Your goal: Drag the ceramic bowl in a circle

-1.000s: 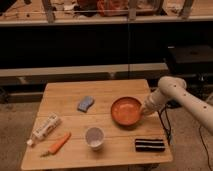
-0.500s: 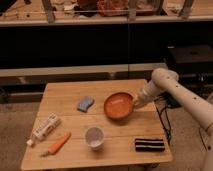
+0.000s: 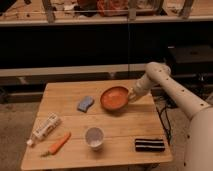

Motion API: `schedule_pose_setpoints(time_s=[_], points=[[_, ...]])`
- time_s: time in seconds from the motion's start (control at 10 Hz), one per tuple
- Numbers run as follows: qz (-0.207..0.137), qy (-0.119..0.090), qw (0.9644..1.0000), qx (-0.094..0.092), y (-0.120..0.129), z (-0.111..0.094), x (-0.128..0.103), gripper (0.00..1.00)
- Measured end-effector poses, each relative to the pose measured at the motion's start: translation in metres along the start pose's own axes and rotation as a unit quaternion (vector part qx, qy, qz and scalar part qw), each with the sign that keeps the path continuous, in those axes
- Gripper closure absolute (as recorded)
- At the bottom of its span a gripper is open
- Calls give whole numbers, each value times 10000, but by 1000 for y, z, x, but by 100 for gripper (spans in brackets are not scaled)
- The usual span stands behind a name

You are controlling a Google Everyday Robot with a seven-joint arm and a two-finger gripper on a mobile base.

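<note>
Camera view: on the table, a tube, a carrot, a blue sponge and 1 white cup are seen leftward; the ceramic bowl is held up far-centre, at its right rim, by the gripper.

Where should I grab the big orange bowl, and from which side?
Take the ceramic bowl by its thin raised rim, because it is probably too wide and shallow to grasp whole. Come down from above on the side away from the blue sponge. That is where the tool sits, right at the rim.
</note>
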Motion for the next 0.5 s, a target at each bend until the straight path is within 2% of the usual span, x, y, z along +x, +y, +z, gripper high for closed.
schedule_pose_setpoints(time_s=[0.2,0.5], points=[[195,22,9998,-35,10,1,11,99],[647,75,9978,-90,50,-9,46,99]])
